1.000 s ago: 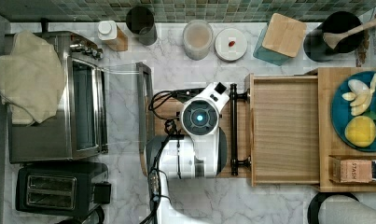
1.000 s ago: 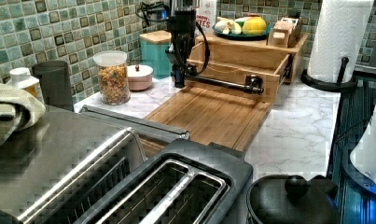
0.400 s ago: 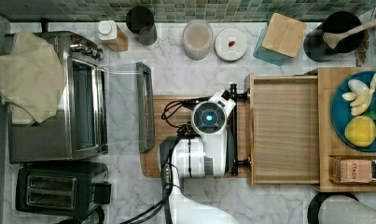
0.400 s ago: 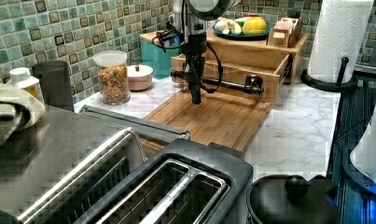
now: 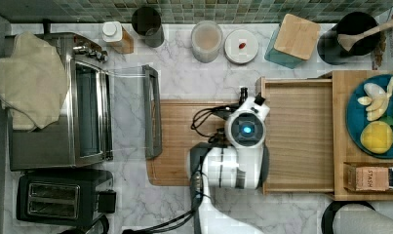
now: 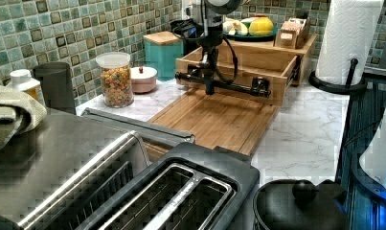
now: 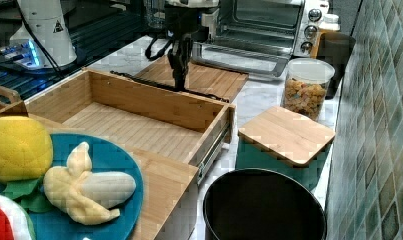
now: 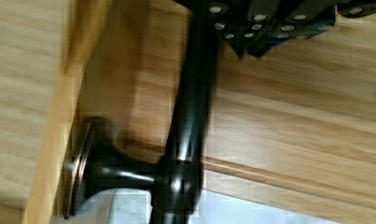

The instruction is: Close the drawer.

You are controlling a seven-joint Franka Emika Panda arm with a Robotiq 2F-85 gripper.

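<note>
Drawer point(image 5: 299, 136) stands pulled out over the counter point(image 6: 305, 124). Hand point(image 6: 209, 85) sits at its black handle point(image 6: 224, 84); its grip cannot be told.

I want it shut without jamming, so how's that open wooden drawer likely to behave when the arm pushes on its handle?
The drawer probably glides straight: a metal slide rail shows along its side. It looks rigid and empty, so likely light. The gripper is off-centre on the handle, so slight skewing is possible.
</note>
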